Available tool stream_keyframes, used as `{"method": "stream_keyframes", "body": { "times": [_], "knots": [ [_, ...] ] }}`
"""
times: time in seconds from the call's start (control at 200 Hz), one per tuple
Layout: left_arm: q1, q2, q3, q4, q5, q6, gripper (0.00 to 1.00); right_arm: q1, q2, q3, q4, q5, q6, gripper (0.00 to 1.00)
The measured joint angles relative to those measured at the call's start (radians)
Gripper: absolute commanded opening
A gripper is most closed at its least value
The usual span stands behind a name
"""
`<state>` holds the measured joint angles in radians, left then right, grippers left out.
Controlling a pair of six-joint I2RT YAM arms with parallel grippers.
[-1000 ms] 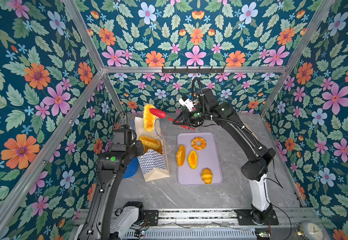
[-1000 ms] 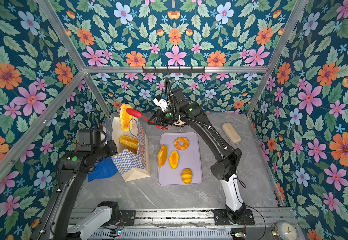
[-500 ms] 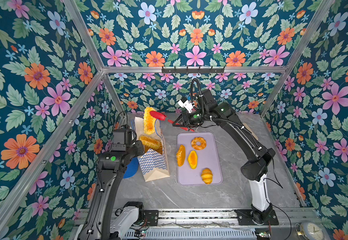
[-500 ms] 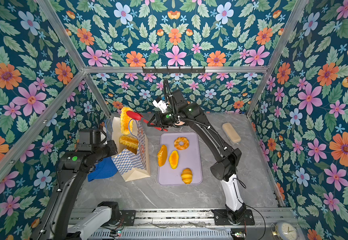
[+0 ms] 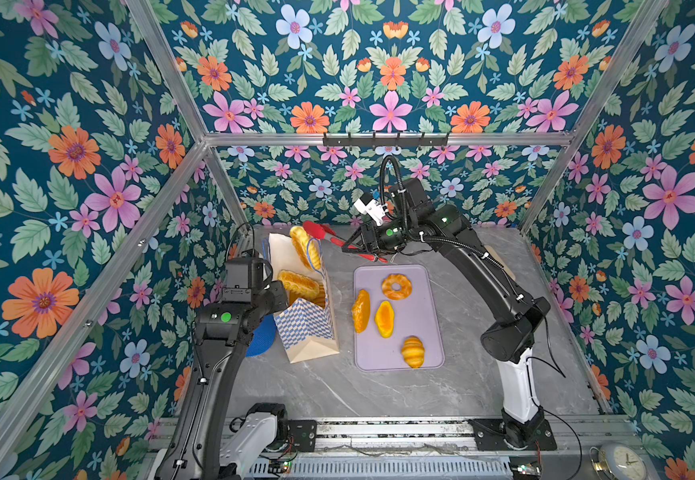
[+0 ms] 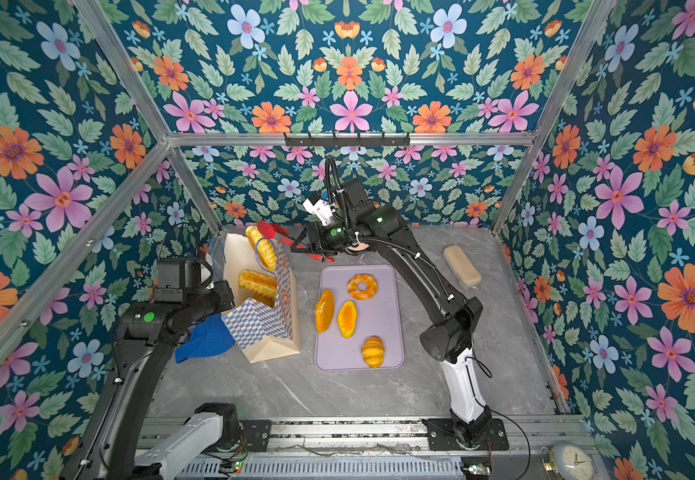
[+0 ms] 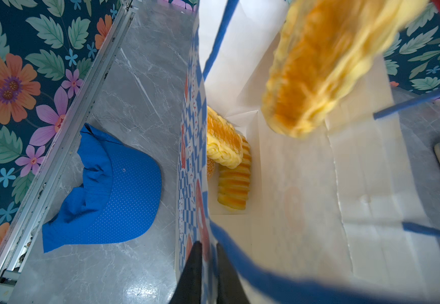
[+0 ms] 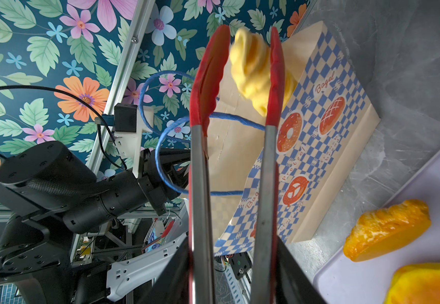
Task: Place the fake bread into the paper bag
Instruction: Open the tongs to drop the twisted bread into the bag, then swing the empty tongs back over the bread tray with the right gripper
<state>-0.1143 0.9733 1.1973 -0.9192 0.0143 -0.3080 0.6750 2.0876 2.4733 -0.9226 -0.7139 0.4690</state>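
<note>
The paper bag stands open left of the tray, and my left gripper is shut on its rim. Inside it lie a golden loaf and a ridged striped one. My right gripper is opening, still holding red-tipped tongs reaching over the bag. Another loaf hangs blurred at the bag's mouth between the spread tong tips. On the lilac tray lie a ring doughnut, two flat ovals and a croissant.
A blue cap lies on the grey table left of the bag, under my left arm. A pale beige block sits at the back right. Floral walls close in on three sides. A clock stands beyond the front rail.
The tong tips have spread apart, and the loaf between them has sunk lower toward the bag's mouth. My left arm and the bag have not moved.
</note>
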Motion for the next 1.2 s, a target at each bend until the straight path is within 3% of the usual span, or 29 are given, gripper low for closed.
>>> {"method": "stream_keyframes", "body": {
  "times": [0.38, 0.615, 0.825, 1.2],
  "knots": [
    [0.000, 0.002, 0.000, 0.000, 0.000, 0.000, 0.15, 0.000, -0.010, 0.024, 0.000, 0.025, 0.004, 0.47],
    [0.000, 0.004, 0.000, 0.000, 0.000, 0.000, 0.15, 0.000, -0.101, -0.021, 0.001, 0.101, 0.004, 0.46],
    [0.000, 0.004, 0.000, 0.001, 0.000, 0.000, 0.16, -0.032, -0.236, -0.179, 0.018, 0.183, 0.027, 0.46],
    [0.000, 0.006, 0.005, 0.007, 0.001, 0.000, 0.17, -0.128, -0.526, -0.623, 0.119, 0.246, 0.079, 0.47]
  ]
}}
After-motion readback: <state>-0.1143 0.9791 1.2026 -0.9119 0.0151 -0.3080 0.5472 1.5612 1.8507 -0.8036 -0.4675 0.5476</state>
